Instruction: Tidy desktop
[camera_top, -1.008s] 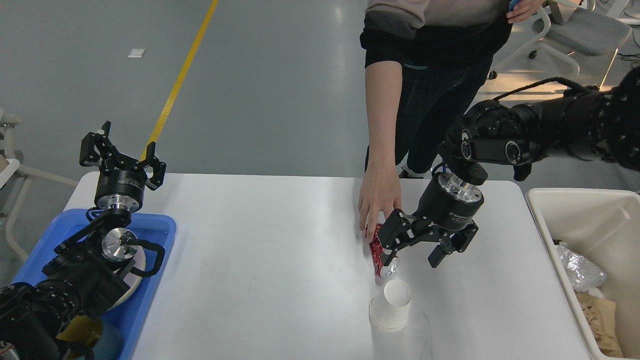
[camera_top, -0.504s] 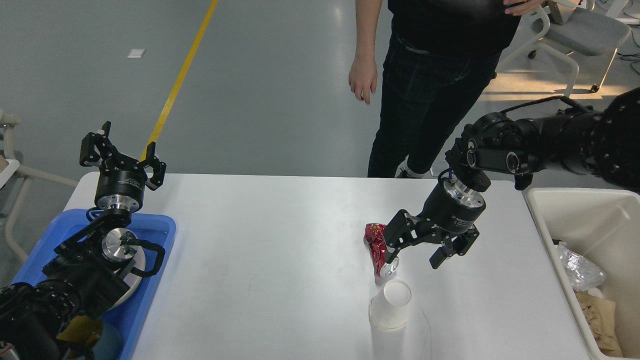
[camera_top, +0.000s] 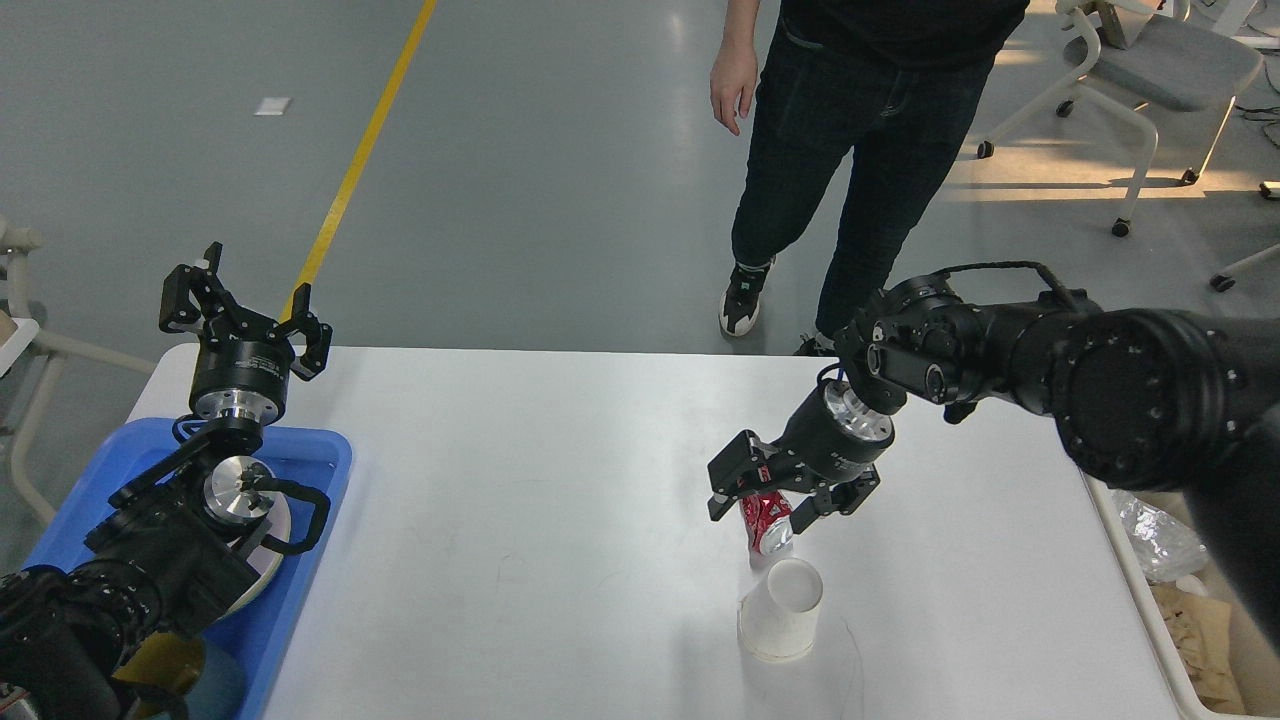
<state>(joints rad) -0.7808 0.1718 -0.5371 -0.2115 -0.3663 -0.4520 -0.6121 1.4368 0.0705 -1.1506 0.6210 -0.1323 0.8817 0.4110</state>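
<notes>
The white desktop (camera_top: 520, 480) fills the middle of the head view. A crushed red can (camera_top: 766, 524) lies on it right of centre. A white paper cup (camera_top: 781, 608) stands upside down just in front of the can. My right gripper (camera_top: 762, 508) is open, its two fingers still above the can. My left gripper (camera_top: 245, 318) is open and empty, raised above the table's far left corner.
A blue tray (camera_top: 305, 520) with a white dish sits at the left edge under my left arm. A cream bin (camera_top: 1165, 620) holding crumpled trash stands at the right. A person (camera_top: 850, 130) stands behind the table.
The person's hand let go of the red can and withdrew; the person stepped back. My right gripper moved left and is now above the can. The left arm has not moved.
</notes>
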